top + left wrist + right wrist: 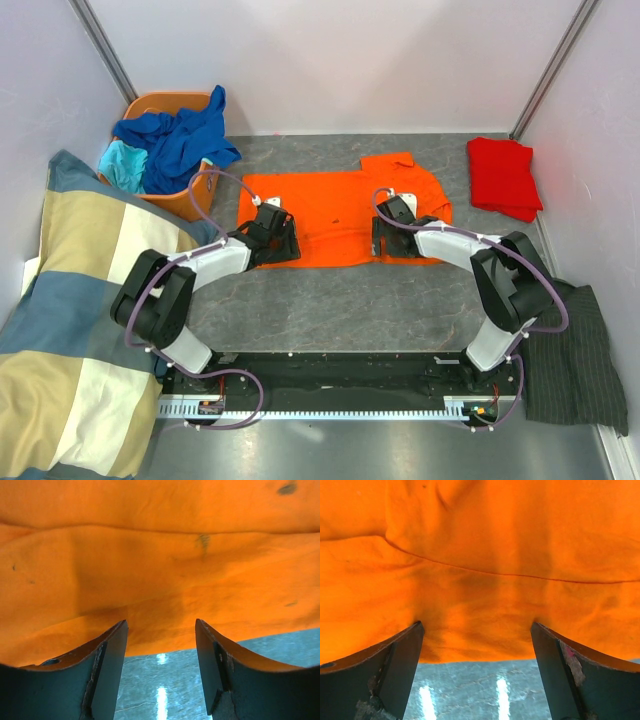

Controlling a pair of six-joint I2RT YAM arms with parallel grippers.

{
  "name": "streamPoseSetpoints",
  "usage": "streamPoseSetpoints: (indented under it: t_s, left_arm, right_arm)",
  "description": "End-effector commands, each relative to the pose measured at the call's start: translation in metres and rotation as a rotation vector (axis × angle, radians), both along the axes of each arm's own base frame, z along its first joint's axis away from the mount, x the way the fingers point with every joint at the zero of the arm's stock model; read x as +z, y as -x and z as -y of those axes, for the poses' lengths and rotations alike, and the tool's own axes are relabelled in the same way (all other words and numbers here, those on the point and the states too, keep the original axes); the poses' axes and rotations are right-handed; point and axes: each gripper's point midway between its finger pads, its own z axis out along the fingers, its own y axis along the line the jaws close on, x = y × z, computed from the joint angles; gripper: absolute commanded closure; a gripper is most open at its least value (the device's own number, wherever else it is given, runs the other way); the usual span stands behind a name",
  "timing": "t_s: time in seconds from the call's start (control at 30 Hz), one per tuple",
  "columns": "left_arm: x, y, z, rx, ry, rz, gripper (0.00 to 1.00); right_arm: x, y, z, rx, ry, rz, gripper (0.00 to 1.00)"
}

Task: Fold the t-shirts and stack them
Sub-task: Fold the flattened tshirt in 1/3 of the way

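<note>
Far to the left of the bright orange cotton t-shirt (335, 215), a big blue, cream and yellow checked blanket (70, 300) lies bunched over the table's side. Behind that, just off the orange shirt's left end, stands an orange plastic basket (165, 203) holding a crumpled royal blue t-shirt (185, 135) and a turquoise t-shirt (125, 165).

The orange shirt itself is spread flat on the grey marbled table (350, 300), its long side running left to right. My left gripper (272, 235) is low at the shirt's near hem, toward its left end. My wrist camera shows its dark fingers (107, 655) moderately parted, with the hem lying across the gap between the tips and bare table nearer me. The tips reach the cloth's edge, but nothing is pinched (the jaws stand apart, not pressed on the fabric).

Further right along the same near hem is my right gripper (395, 235), at the shirt's right half. Its fingers (395, 665) are spread wider than the left pair. Here too the orange hem crosses the gap between the tips with table showing below it, and the jaws grasp nothing. A seam line runs across the cloth just beyond them.

To the right of the orange shirt, well apart from it and toward the back, a red t-shirt (505, 175) lies folded on the table. Nearer me on that side, a dark grey pinstriped cloth (575, 350) lies against the right wall.
</note>
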Motion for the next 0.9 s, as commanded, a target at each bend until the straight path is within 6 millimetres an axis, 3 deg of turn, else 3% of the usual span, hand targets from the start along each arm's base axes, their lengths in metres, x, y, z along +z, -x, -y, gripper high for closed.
streamPoseSetpoints:
  t_s: [0.0,0.17,0.37,0.63,0.87]
  left_arm:
    - [-0.014,0.009,-0.006,0.04,-0.04,-0.056,0.36]
    - [-0.028,0.026,-0.011,0.033,-0.073,-0.113,0.36]
    - [-0.039,0.051,-0.008,0.004,-0.105,-0.17,0.37]
    - [-0.05,0.107,-0.007,0.003,-0.146,-0.271,0.37]
    - [-0.051,0.154,-0.027,0.049,-0.159,-0.326,0.37]
  right_arm:
    - [-0.035,0.034,0.009,-0.005,0.011,-0.129,0.02]
    - [-0.04,0.06,0.011,-0.014,-0.013,-0.19,0.02]
    - [-0.029,0.09,0.005,-0.011,-0.027,-0.206,0.02]
    - [-0.021,0.13,-0.006,0.005,-0.033,-0.235,0.02]
    - [-0.015,0.157,0.008,-0.045,-0.033,-0.243,0.02]
